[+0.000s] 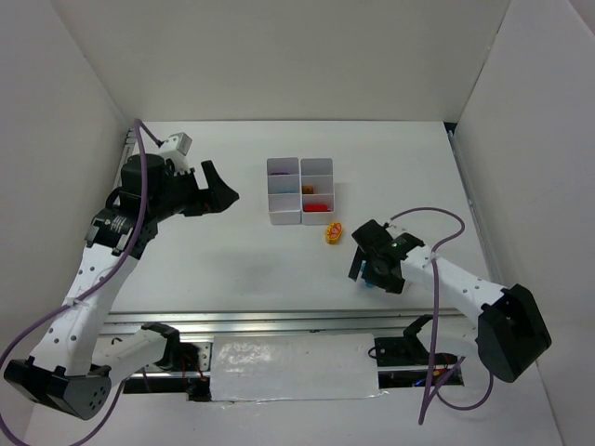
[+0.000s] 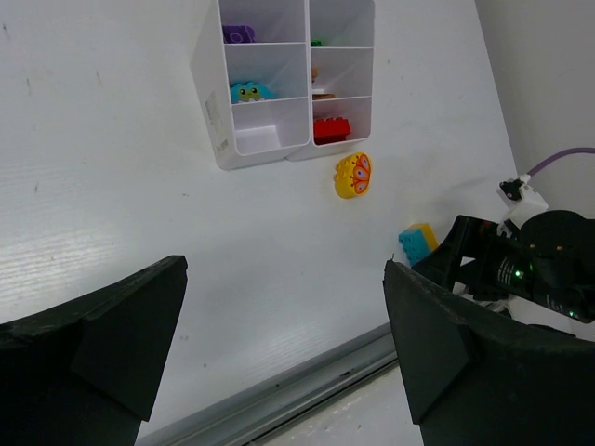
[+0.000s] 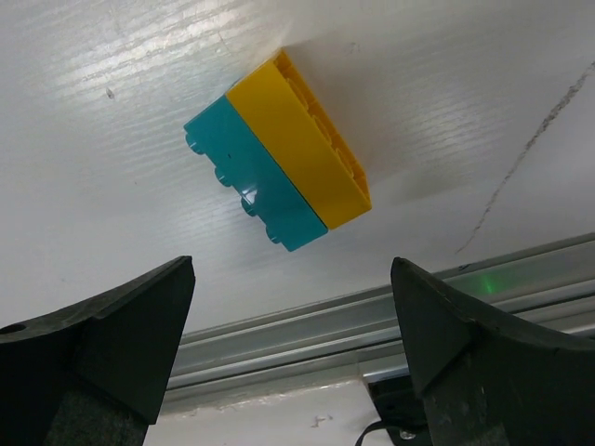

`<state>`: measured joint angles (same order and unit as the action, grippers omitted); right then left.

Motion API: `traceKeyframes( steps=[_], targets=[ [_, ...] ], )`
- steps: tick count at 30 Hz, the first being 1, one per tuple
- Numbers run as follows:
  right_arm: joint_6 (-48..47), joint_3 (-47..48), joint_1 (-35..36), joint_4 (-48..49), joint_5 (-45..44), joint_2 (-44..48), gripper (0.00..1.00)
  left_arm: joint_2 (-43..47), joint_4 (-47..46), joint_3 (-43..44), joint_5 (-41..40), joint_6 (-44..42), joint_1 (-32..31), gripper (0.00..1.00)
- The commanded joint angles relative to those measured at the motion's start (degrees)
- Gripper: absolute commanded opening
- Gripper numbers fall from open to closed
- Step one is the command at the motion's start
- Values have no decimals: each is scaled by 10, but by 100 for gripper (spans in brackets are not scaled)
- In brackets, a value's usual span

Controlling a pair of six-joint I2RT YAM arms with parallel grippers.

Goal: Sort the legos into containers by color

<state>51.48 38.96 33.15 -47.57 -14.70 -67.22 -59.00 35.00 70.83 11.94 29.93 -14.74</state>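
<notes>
Several legos [image 2: 330, 128] lie in the containers [image 2: 216, 111]; a teal-and-yellow brick [image 3: 277, 167] and a round yellow piece [image 2: 353, 175] wait on the tabletop [image 1: 232, 269]. Your right hand [image 3: 293, 348] hangs spread above the brick; your left hand [image 1: 219, 193] is spread too.

I see the containers [image 1: 284, 216] from above, behind the arm bases. My left wrist camera faces them from a distance. My right sits close over the teal-and-yellow brick [image 3: 277, 149], near-right of them, shared by both wrist views.
</notes>
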Motion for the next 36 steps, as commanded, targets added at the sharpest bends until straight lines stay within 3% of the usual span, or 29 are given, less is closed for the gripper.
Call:
traceKeyframes(
  steps=[1,11,18,20,21,29,31,32,33,36],
  targets=[
    [3,11,-11,18,-37,-5,93,16,-33,-7,32,-19,2,100],
    [-102,56,-41,61,6,-99,97,13,-49,2,94,-34,2,100],
    [-150,74,-48,96,25,-144,93,6,-64,0,124,-39,2,99],
    [-158,75,-46,108,37,-158,79,3,-60,4,120,-41,2,99],
    [-156,74,-47,111,38,-162,66,1,-58,10,116,-42,2,100],
    [-152,57,-35,148,55,-165,37,-7,-57,8,110,-44,2,100],
    [-151,62,-21,156,52,-148,23,-11,-58,8,109,-38,2,100],
    [-152,65,-6,163,56,-126,4,-14,-57,10,106,-32,2,100],
    [-148,70,2,164,56,-113,0,-16,-56,12,106,-27,2,100],
    [-147,89,41,190,64,-51,0,-31,-68,19,130,17,3,99]
  ],
)
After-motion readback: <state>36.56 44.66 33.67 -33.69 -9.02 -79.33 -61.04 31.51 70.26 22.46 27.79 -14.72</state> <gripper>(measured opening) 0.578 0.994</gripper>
